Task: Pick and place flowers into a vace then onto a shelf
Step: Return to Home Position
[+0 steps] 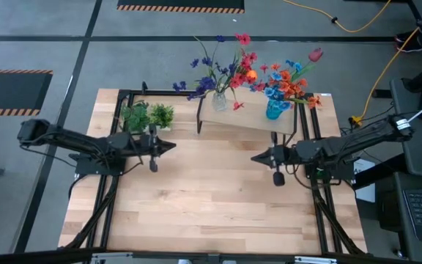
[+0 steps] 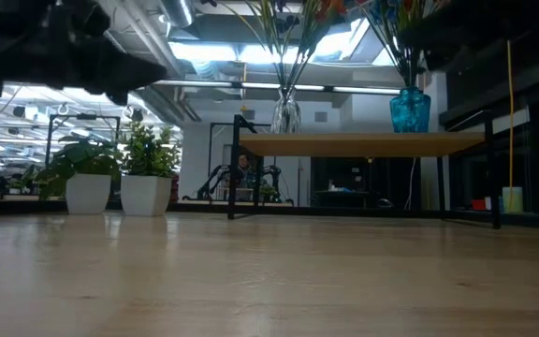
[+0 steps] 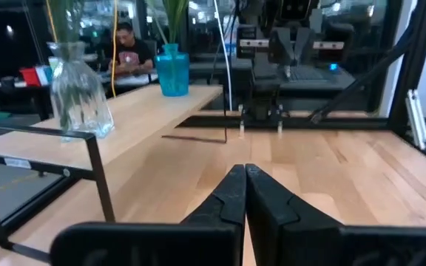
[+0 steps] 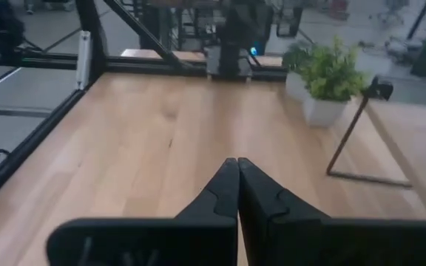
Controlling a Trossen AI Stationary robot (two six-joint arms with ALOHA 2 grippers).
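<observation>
Clear glass vase (image 1: 220, 101) and turquoise vase (image 1: 273, 110), flower-filled, are set on the black-legged light-wood shelf (image 1: 246, 117); left gripper (image 1: 173, 146) and right gripper (image 1: 253, 157) are closed, empty; only homing is judged needed.

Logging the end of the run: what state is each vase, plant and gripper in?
Transparent vase: upright on the shelf, holding flowers.
Blue vase: upright on the shelf, holding flowers.
Potted plants: upright on the table.
Left gripper: shut, empty.
Right gripper: shut, empty.

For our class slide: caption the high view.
Clear vase and blue vase, both holding flowers, stand on the shelf; left gripper and right gripper shut.
</observation>
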